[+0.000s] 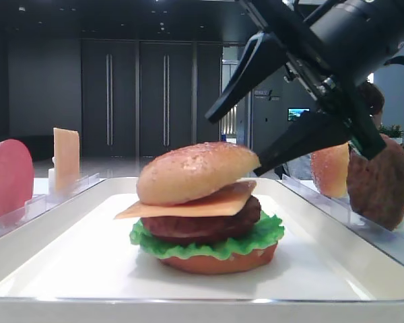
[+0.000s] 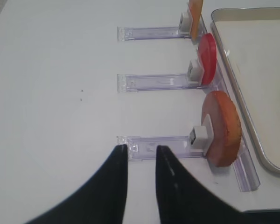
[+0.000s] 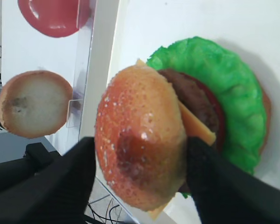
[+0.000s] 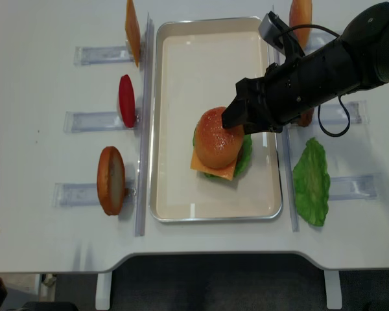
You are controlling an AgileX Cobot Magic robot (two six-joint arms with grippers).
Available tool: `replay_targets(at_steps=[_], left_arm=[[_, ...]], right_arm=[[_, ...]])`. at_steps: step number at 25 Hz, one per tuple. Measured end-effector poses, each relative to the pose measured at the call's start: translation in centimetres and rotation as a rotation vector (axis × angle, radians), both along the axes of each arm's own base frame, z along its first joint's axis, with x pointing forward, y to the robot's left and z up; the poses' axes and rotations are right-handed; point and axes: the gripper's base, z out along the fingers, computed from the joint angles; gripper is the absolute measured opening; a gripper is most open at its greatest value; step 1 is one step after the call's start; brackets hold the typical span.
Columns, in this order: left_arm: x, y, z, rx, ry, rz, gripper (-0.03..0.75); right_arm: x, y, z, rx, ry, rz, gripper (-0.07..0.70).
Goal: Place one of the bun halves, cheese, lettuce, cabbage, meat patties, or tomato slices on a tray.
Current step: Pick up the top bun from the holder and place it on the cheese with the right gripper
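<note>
A stacked burger stands on the white tray [image 4: 207, 58]. From the bottom up it has an orange-red bun bottom [image 1: 222, 262], lettuce [image 1: 209, 245], a tomato slice, a dark meat patty [image 1: 202, 225], a cheese slice [image 1: 195, 205] and a speckled bun top [image 1: 195, 168]. The bun top lies tilted on the cheese. My right gripper [image 3: 140, 149] is open and straddles the bun top [image 3: 140, 140], with a thin gap at one finger. Lettuce [image 3: 224, 84] and patty [image 3: 191, 93] show beyond it. Left of the tray, my left gripper [image 2: 141, 148] hovers over the table with a gap between its fingers and nothing in it.
Clear racks flank the tray. On the left stand a cheese slice [image 4: 132, 29], a tomato slice [image 4: 126, 96] and a bun half [image 4: 110, 180]. On the right are a lettuce leaf [image 4: 311, 181], a bun [image 4: 300, 13] and a patty [image 1: 378, 182].
</note>
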Motion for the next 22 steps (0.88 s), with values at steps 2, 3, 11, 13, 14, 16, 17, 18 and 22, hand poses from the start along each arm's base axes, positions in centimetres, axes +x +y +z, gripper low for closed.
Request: replay_targets(at_steps=[2, 3, 11, 13, 14, 16, 17, 18, 22], left_arm=[[0.0, 0.0, 0.0, 0.001, 0.0, -0.001, 0.159], [0.0, 0.0, 0.0, 0.001, 0.0, -0.001, 0.159], [0.0, 0.0, 0.0, 0.001, 0.0, -0.001, 0.159], [0.0, -0.01, 0.0, 0.001, 0.0, -0.001, 0.159], [0.0, -0.01, 0.0, 0.001, 0.0, -0.001, 0.159], [0.0, -0.01, 0.0, 0.001, 0.0, -0.001, 0.159], [0.0, -0.01, 0.0, 0.001, 0.0, -0.001, 0.159], [0.0, -0.01, 0.0, 0.001, 0.0, -0.001, 0.159], [0.0, -0.01, 0.0, 0.001, 0.0, -0.001, 0.159]], right_arm=[[0.11, -0.02, 0.03, -0.005, -0.003, -0.007, 0.422], [0.13, -0.05, -0.01, -0.011, -0.003, -0.009, 0.43], [0.18, -0.12, -0.08, -0.02, 0.007, -0.025, 0.438], [0.16, -0.14, -0.11, -0.023, 0.016, -0.03, 0.439], [0.14, -0.18, -0.15, -0.03, 0.019, -0.029, 0.439], [0.08, -0.25, -0.24, -0.041, 0.027, -0.029, 0.441], [0.08, -0.27, -0.25, -0.046, 0.027, -0.027, 0.44], [0.07, -0.28, -0.27, -0.049, 0.028, -0.025, 0.441], [0.01, -0.45, 0.53, -0.053, -0.002, -0.036, 0.441]])
